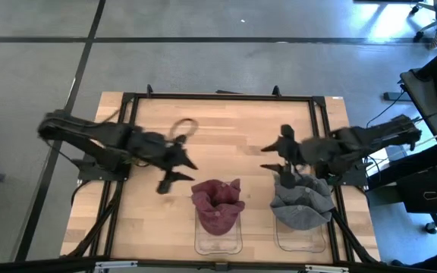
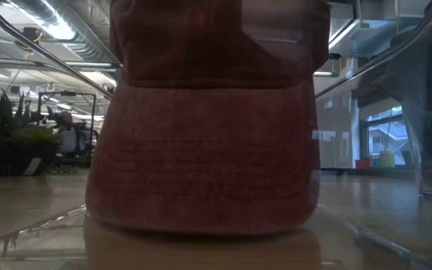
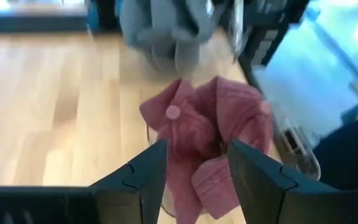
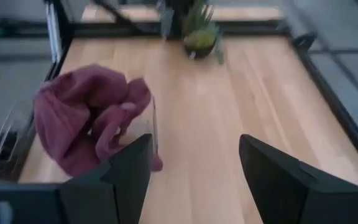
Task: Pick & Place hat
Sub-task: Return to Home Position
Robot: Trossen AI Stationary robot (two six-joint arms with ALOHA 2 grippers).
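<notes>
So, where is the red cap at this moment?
High view: the red cap sits in the left transparent bin at the lower edge of the table, left of the gray cap, with the open left tool just up-left of it.

The right claw (image 4: 194, 149) hangs over the wooden surface (image 4: 229, 93) with its 2 dark fingers (image 4: 123, 180) spread wide, bare wood showing between them. Just beside 1 finger, a crumpled red cap (image 4: 89, 118) sits bunched in a clear bin (image 4: 155, 124). It bulges above the rim, and a fold drapes down the wall nearest the claw. Well ahead of the claw, a small green plant (image 4: 201, 34) stands near the far edge of the surface, close to the black frame (image 4: 328, 96) that borders it.
</notes>
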